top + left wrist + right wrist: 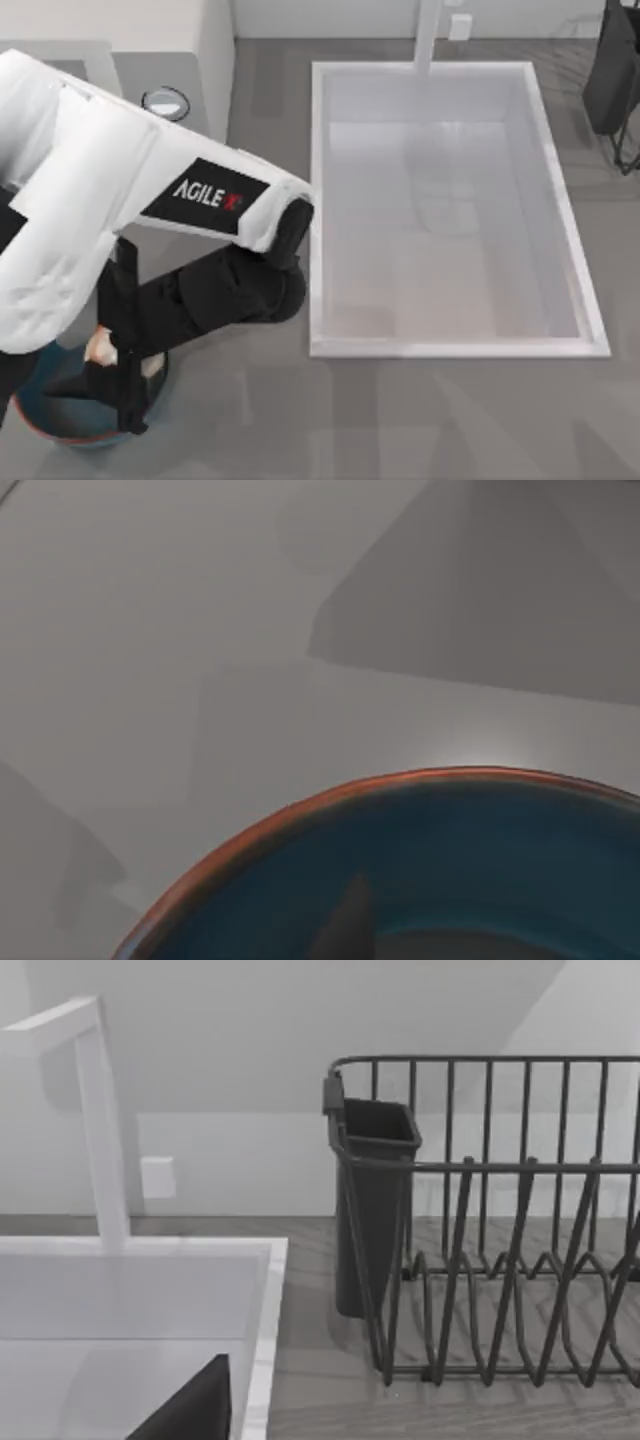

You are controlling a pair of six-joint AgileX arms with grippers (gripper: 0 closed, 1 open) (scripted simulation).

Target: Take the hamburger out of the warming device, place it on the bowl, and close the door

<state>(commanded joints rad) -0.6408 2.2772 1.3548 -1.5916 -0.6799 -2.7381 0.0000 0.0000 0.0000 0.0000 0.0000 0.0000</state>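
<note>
Half the bowl hides under my left pincer — gripping the hamburger, barely visible.

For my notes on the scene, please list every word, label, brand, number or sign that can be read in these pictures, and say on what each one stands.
"AGILEX", white letters with a red X, on the black panel of the white left arm, in the top view.

The white boxy warming device with its round silver-rimmed knob carries no readable marking.

No text on the blue-teal bowl, the white sink basin or the dark wire dish rack.
</note>
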